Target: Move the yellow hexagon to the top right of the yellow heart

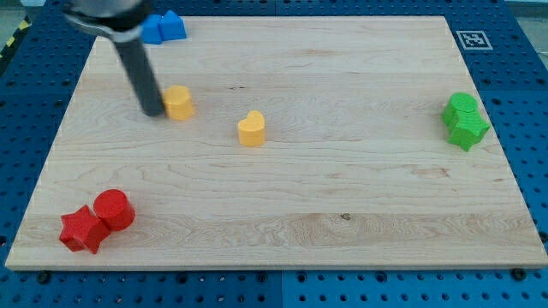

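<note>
Counting Blocks Around the Rod

Resting on the wooden board (282,197), eight blocks in all: two yellow, two blue, two green, two red, minus none hidden, with one blue pair partly cut by the rod.

Found my tip (152,111) just left of the yellow hexagon (179,102), touching or nearly so; could not tell which. Carried no jaws, only a plain dark rod, slanting up toward the view's top left.

Placed the yellow hexagon in the upper left part of the board, left of and slightly above the yellow heart (252,128), the two near but apart.

Noted one blue block (174,25) and a second blue block (153,32) touching at the view's top edge, shapes unclear.

Saw a green cylinder (462,107) against a green star (468,130) at the view's right.

Spotted a red cylinder (113,210) touching a red star (83,229) at the bottom left.
</note>
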